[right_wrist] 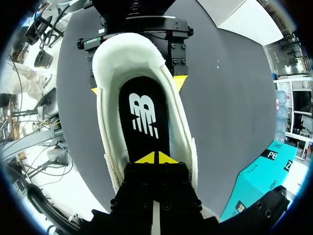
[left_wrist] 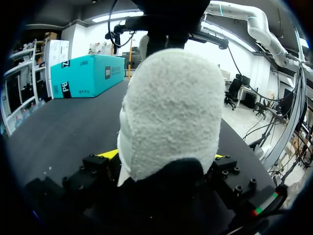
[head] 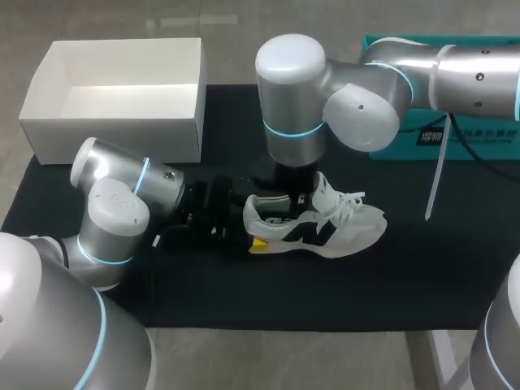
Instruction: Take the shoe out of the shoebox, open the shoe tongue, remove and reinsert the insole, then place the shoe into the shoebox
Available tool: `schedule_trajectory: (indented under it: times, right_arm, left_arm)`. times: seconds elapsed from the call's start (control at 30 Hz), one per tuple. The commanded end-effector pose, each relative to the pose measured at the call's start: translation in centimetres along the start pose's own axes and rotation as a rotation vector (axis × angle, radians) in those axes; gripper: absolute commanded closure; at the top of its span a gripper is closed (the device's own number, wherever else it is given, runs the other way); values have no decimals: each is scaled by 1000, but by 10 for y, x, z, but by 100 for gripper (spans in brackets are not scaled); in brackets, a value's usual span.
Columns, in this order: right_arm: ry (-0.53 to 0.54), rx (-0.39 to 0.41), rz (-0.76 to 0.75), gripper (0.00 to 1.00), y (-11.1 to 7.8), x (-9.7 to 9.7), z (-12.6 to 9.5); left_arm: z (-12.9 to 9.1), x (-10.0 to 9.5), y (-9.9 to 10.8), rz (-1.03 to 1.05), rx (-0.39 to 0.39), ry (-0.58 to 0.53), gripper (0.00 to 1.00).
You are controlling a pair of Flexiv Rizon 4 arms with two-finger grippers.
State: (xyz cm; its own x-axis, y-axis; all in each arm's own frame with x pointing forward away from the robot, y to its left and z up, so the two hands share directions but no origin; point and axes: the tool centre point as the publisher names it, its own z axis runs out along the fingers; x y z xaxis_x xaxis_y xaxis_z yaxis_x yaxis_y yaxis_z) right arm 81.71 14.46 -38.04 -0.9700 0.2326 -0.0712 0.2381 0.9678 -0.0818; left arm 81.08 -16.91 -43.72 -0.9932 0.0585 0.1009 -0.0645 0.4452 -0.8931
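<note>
White fabric sneaker w/ navy side panels (head: 325,227) stands on its sole mid black mat (head: 406,276), toe twd R side, out of box. Open white cardboard shoebox (head: 114,134) at far L corner, well apart from shoe. L gripper (left_wrist: 164,155): yellow tips either side of heel, clamped on it. R gripper (right_wrist: 156,157) down in shoe mouth from above, tips pressed together over black insole (right_wrist: 144,117); can't tell if pinching it. Teal carton (left_wrist: 85,76) at far R edge.
</note>
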Motion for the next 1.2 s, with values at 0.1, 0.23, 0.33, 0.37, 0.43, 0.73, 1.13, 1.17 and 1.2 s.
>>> schedule_trajectory:
  times: [0.1,0.23,0.33,0.37,0.43,0.73,1.13,1.17,1.2]
  right_arm:
    - [3,-21,-4,84,2,-8,10]
    - [8,-29,-8,85,7,-10,13]
    - [18,-31,-9,82,8,-12,18]
    - [19,-31,-9,84,8,-12,18]
    - [24,-31,-12,82,9,-11,20]
    - [76,-53,-21,64,9,-15,42]
    - [279,-45,-33,54,13,15,62]
    - [286,-35,-33,55,13,17,65]
    - [293,-40,-28,55,13,19,68]
  left_arm:
    - [-1,-1,4,-1,-3,0,100]
    - [-1,-1,4,-1,-3,0,100]
    - [-1,-1,4,-1,-3,0,100]
    - [-1,-1,4,-1,-3,0,100]
    - [-1,-1,4,-1,-3,0,100]
    - [-1,-1,4,-1,-3,0,100]
    - [-1,-1,4,-1,-3,0,100]
    - [-1,-1,4,-1,-3,0,100]
    - [-1,-1,4,-1,-3,0,100]
